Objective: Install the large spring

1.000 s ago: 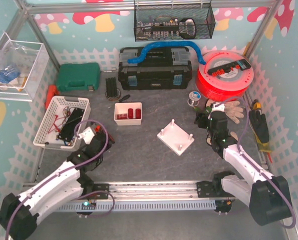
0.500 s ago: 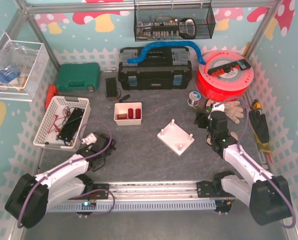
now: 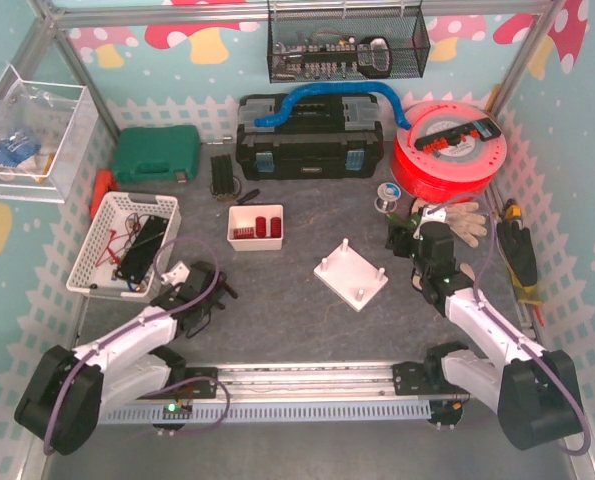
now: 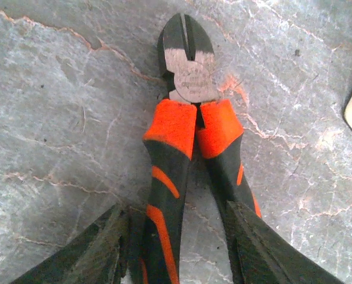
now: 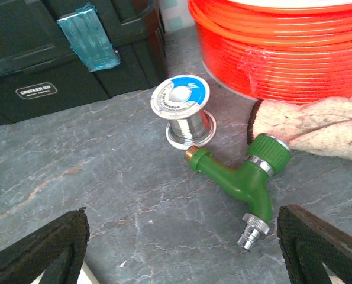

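Observation:
A white base plate with upright pegs (image 3: pixel 350 275) lies mid-table. Behind it, a small white box (image 3: pixel 254 227) holds red cylindrical pieces; I cannot tell which, if any, is the large spring. My left gripper (image 3: pixel 209 290) is low at the near left. Its wrist view shows orange-and-black cutting pliers (image 4: pixel 184 127) lying flat on the table, with the open gripper (image 4: pixel 178 210) straddling their handles. My right gripper (image 3: pixel 402 240) stands wide open and empty (image 5: pixel 181 248) above a green tap (image 5: pixel 241 177) and a solder spool (image 5: pixel 184 112).
A black toolbox (image 3: pixel 309 135) and a red hose reel (image 3: pixel 447 150) stand at the back. Also around: a green case (image 3: pixel 157 155), a white basket of wires (image 3: pixel 90 250) at left, a work glove (image 3: pixel 467 215) at right, and a rail (image 3: pixel 307 385) along the near edge.
My left gripper came down onto the table with the pliers, and its jaws have parted from the handles. The right arm has stayed still.

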`<action>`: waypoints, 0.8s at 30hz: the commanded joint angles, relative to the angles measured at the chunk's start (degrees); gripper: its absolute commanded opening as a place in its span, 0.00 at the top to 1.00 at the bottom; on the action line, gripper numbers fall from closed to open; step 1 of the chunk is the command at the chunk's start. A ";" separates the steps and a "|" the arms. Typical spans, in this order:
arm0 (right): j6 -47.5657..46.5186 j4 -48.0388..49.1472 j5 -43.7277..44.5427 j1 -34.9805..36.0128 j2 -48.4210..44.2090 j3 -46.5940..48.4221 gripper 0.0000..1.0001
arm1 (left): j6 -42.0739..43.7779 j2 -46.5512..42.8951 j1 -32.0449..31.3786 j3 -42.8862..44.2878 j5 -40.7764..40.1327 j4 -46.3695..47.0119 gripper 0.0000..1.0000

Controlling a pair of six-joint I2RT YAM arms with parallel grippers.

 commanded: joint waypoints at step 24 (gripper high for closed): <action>-2.67 10.82 -13.04 11.02 9.90 3.37 0.01 | 50.47 20.03 3.03 36.70 14.76 2.91 0.46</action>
